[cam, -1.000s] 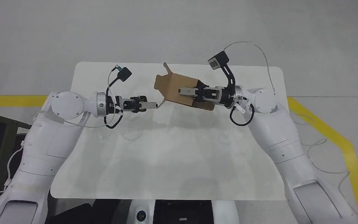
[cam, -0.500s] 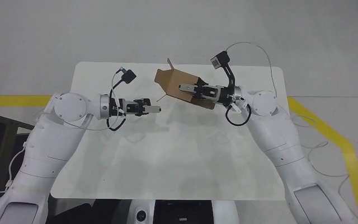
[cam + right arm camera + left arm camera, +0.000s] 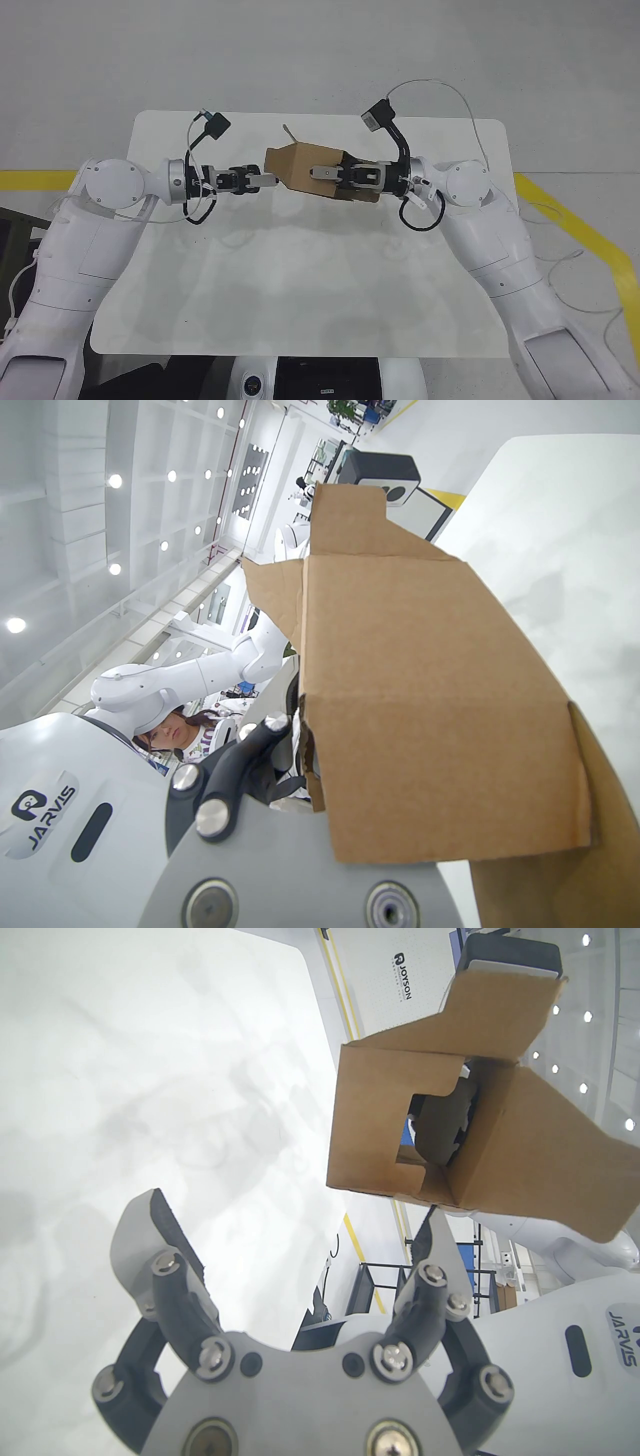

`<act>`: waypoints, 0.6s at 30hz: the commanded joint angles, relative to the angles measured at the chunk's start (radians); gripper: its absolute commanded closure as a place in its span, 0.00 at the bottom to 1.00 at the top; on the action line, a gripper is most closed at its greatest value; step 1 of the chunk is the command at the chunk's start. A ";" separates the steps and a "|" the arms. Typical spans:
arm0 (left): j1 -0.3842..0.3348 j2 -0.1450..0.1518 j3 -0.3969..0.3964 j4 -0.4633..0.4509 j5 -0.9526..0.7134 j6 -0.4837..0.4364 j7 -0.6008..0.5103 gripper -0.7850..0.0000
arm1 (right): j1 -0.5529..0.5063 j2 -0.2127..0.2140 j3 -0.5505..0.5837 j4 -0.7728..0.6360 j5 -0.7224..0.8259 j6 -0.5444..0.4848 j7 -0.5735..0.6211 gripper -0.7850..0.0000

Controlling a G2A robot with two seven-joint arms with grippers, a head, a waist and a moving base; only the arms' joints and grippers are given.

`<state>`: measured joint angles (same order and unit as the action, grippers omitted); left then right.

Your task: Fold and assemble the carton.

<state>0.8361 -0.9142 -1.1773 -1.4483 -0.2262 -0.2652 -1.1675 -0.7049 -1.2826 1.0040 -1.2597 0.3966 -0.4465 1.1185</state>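
Over the worktop (image 3: 300,300), top view: carton (image 3: 300,163), held aloft by right gripper (image 3: 318,172), now swung level from its earlier tilt; left gripper (image 3: 266,181) risen close beside its end. Left wrist view: jaws spread, empty; half-folded end flaps (image 3: 370,1128) just ahead, likely next for pressing. Right wrist view: jaws clamped on carton wall.

The left gripper (image 3: 292,1210) holds its 2 fingers (image 3: 175,1238) apart just beside the carton (image 3: 370,1128), its end flaps half-folded.
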 commanded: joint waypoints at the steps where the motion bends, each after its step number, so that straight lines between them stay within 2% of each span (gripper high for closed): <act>1: 0.001 0.000 0.002 -0.003 -0.002 -0.002 -0.002 0.00 | 0.003 -0.002 -0.009 0.000 0.001 0.001 0.005 1.00; 18: 0.018 0.002 0.007 -0.036 -0.004 -0.006 -0.019 0.00 | 0.029 -0.016 -0.051 0.027 0.017 -0.004 0.020 1.00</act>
<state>0.8528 -0.9127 -1.1698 -1.4835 -0.2292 -0.2719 -1.1854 -0.6757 -1.2984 0.9536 -1.2341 0.4126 -0.4512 1.1388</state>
